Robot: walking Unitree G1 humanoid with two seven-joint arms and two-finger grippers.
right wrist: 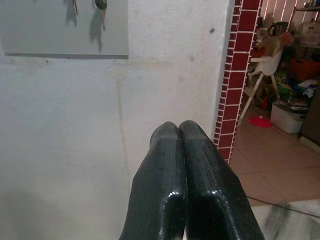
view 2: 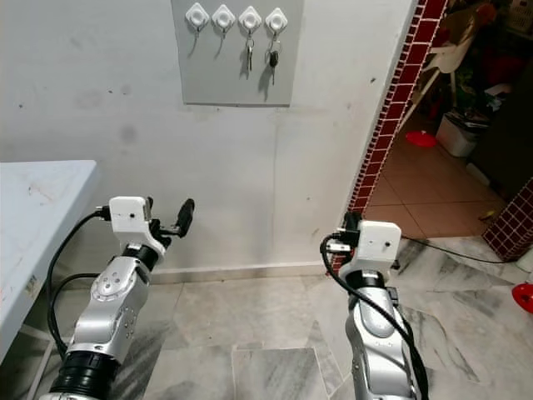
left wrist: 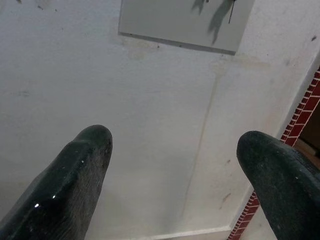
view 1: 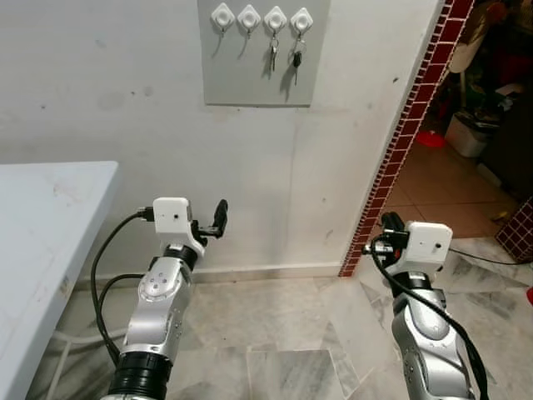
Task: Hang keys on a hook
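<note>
Grey board (view 1: 258,79) on a white wall (view 1: 108,100), w/ white hooks (view 1: 262,17); silver keys (view 1: 272,54) and a black-headed key (view 1: 296,60). Red tiled pillar edge (view 1: 408,133) w/ pale grout, grey-veined marble floor (view 1: 266,333), pale blue-white table (view 1: 42,225). Silver arms w/ black fingers (left wrist: 75,185), white wrist boxes (view 1: 172,214).

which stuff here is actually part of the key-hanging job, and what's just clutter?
Job:
- grey hook board on the wall
- four white hooks
- keys and black-headed key, already on the two rightmost hooks
- left gripper, open
- right gripper, shut, empty

Clutter:
- white table
- red brick edging
- red dish on the floor beyond
</note>
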